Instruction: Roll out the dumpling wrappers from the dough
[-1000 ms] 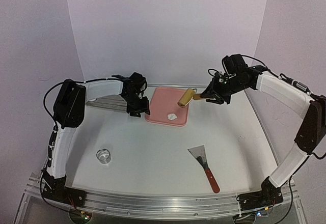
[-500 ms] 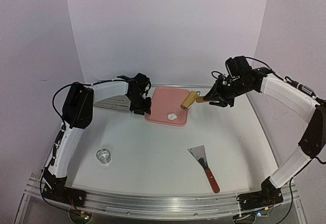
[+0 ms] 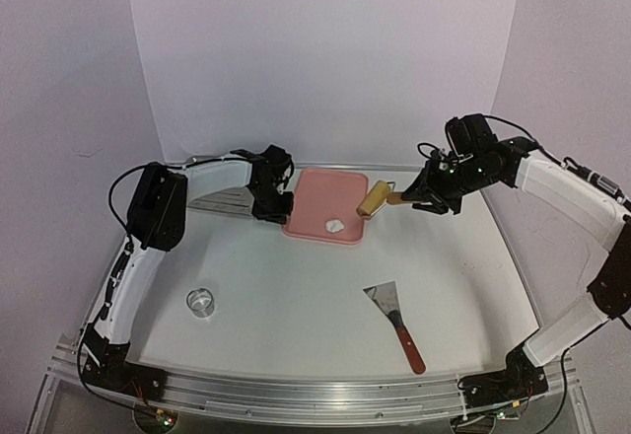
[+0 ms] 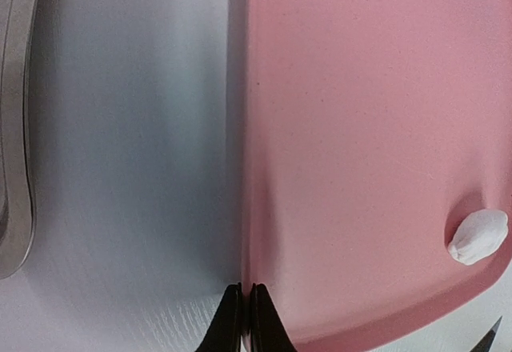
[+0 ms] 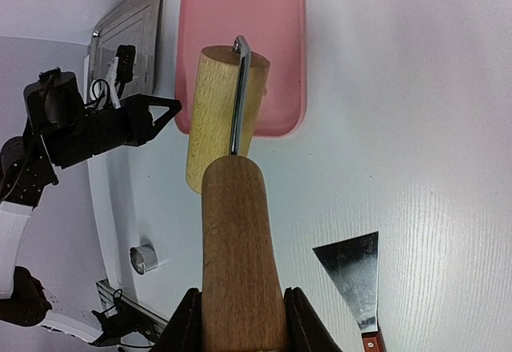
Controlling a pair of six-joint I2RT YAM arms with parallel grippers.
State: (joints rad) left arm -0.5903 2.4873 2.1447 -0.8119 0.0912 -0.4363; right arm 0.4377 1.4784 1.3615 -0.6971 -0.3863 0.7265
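Note:
A pink board lies at the back of the table with a small white lump of dough near its front edge; the dough sits at the right of the left wrist view. No flat dumpling wrappers show. My left gripper is shut, its thin fingertips pinching the pink board's left edge. My right gripper is shut on the wooden handle of a rolling pin. Its roller hangs over the board's right edge, apart from the dough.
A small metal ring cutter stands at the front left. A scraper with a red handle lies front right. A flat metal tray rests left of the board, behind my left arm.
My left gripper slid right to the board's left edge and shut on it. The right arm carried the rolling pin slightly right and lower.

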